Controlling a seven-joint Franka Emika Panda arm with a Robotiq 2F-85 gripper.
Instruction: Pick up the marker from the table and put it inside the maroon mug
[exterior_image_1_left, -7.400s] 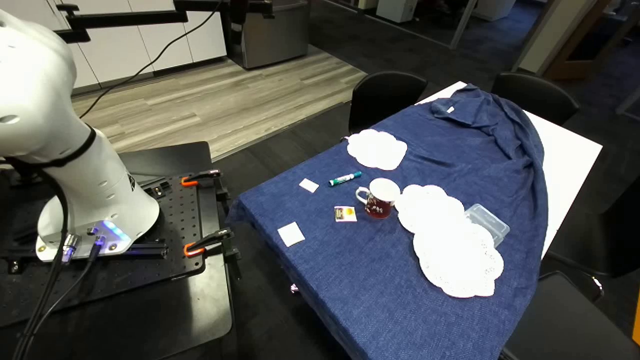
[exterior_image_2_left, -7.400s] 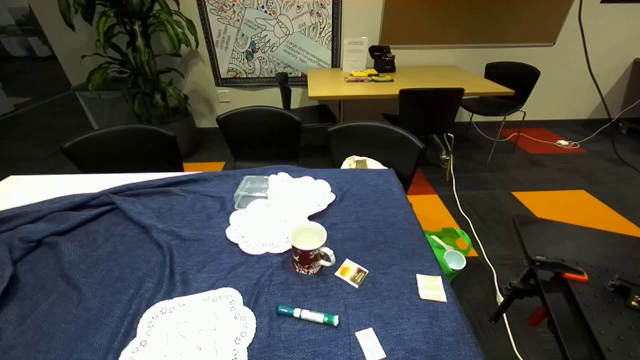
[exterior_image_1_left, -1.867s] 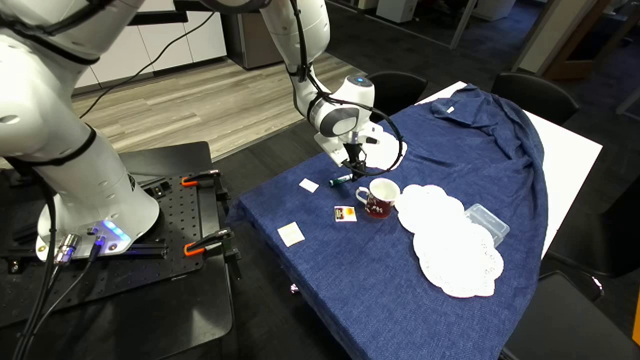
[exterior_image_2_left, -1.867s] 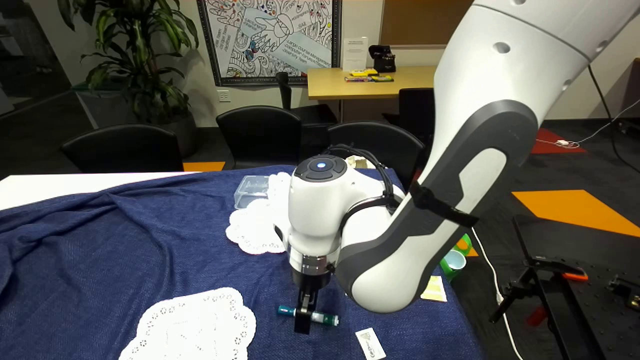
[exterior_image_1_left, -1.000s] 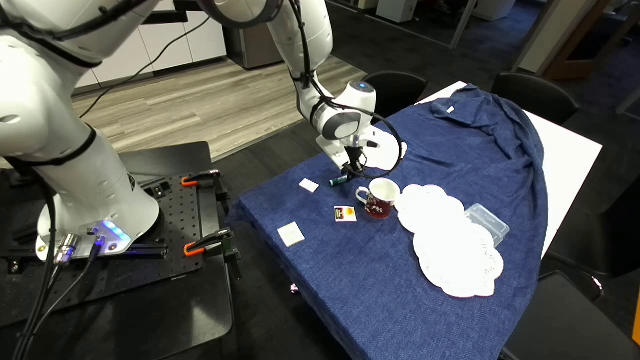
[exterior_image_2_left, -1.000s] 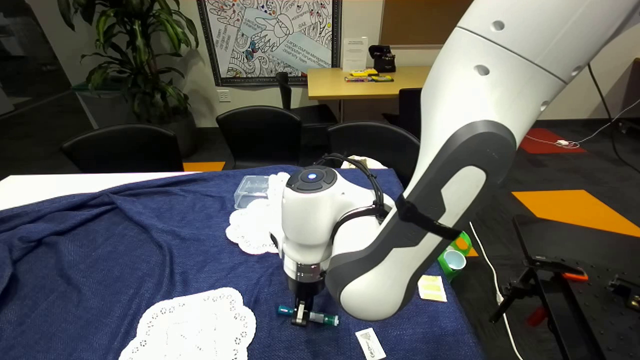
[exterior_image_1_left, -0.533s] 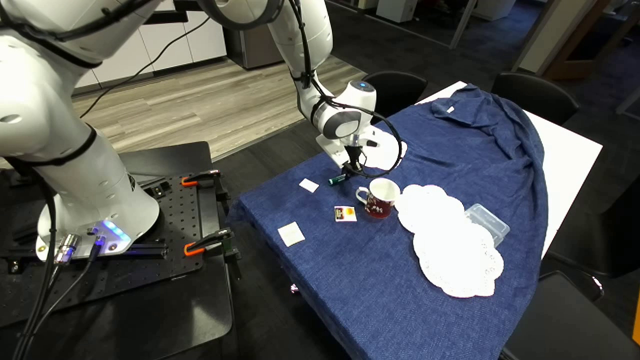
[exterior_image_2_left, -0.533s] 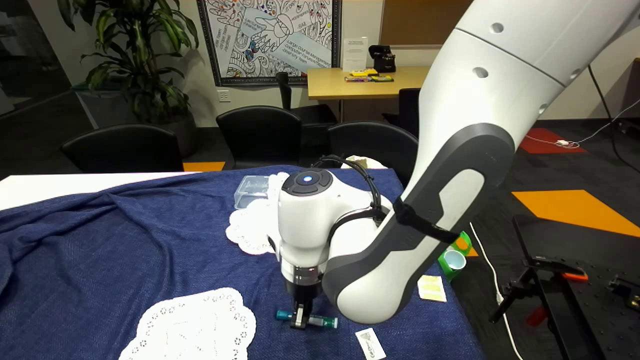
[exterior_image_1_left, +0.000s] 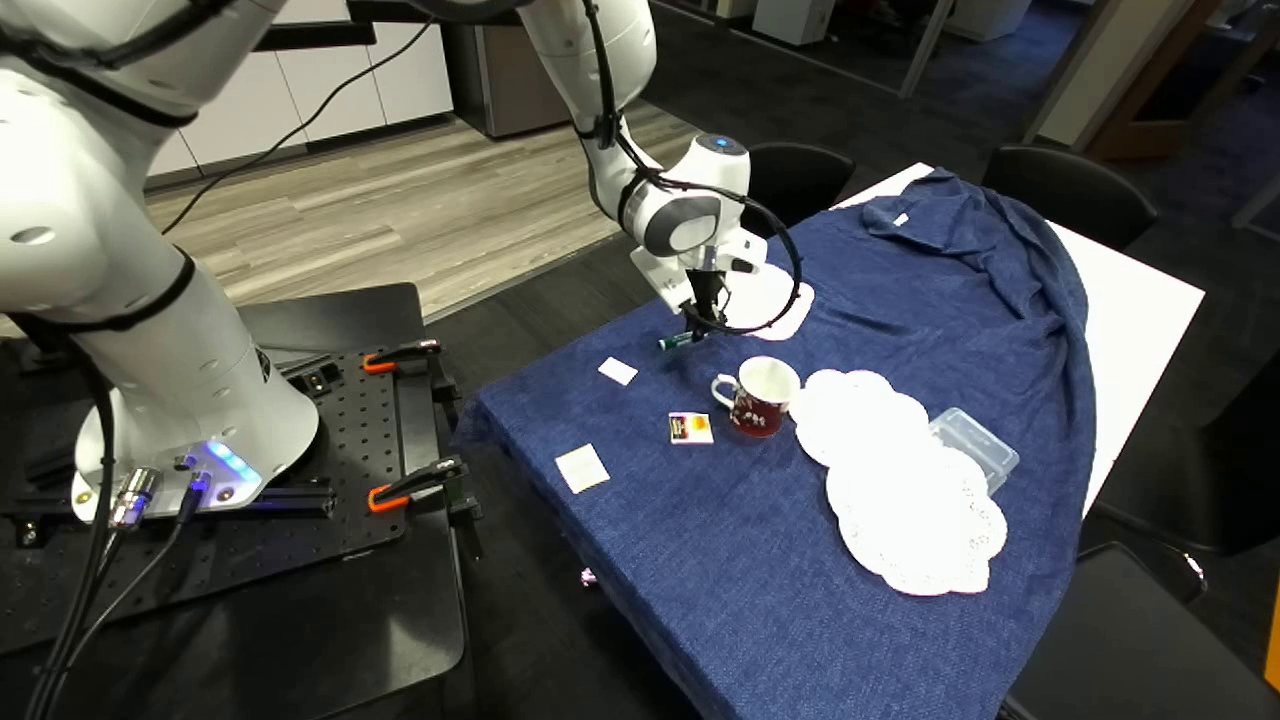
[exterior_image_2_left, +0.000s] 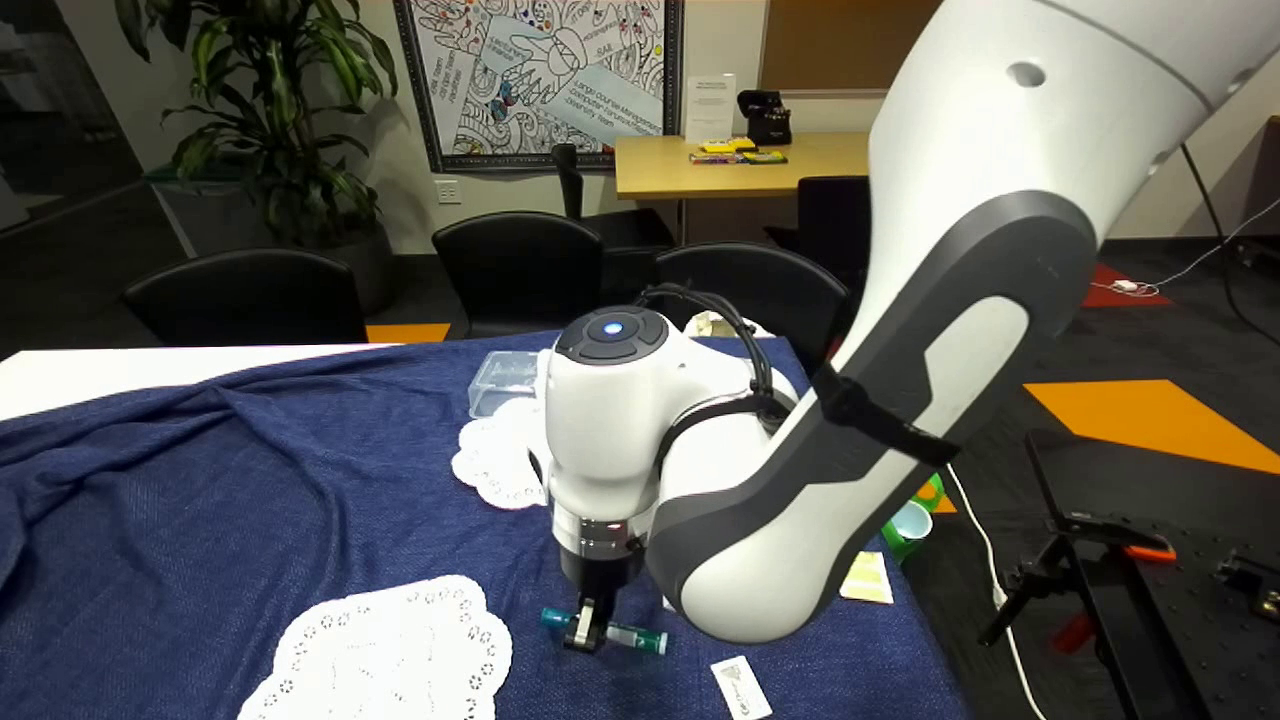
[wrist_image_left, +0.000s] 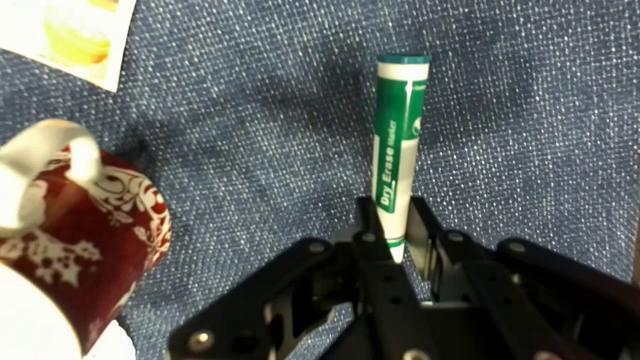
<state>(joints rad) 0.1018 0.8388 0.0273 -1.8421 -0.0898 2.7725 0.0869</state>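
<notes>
My gripper (wrist_image_left: 393, 207) is shut on the marker (wrist_image_left: 400, 135), a green and white dry-erase pen with a teal end that points away from the jaws in the wrist view. Both pads press its sides near the white tapered end. In an exterior view the marker (exterior_image_1_left: 676, 341) hangs level, slightly above the blue cloth, with a shadow beneath. Its two ends stick out either side of the gripper (exterior_image_2_left: 584, 637) in an exterior view. The maroon mug (exterior_image_1_left: 757, 408) stands upright nearby, white inside with a white handle; the wrist view shows the mug (wrist_image_left: 95, 220) at the left.
White lace doilies (exterior_image_1_left: 915, 520) lie beyond the mug, with a clear plastic box (exterior_image_1_left: 975, 447) beside them. Another doily (exterior_image_2_left: 390, 650) is close to the gripper. A tea packet (exterior_image_1_left: 691, 428) lies by the mug's handle; pale packets (exterior_image_1_left: 582, 468) are near the table edge.
The jaws have closed on the marker. Gripper and marker have since risen a little off the cloth, so the marker's shadow now shows apart from it. The mug has stayed put.
</notes>
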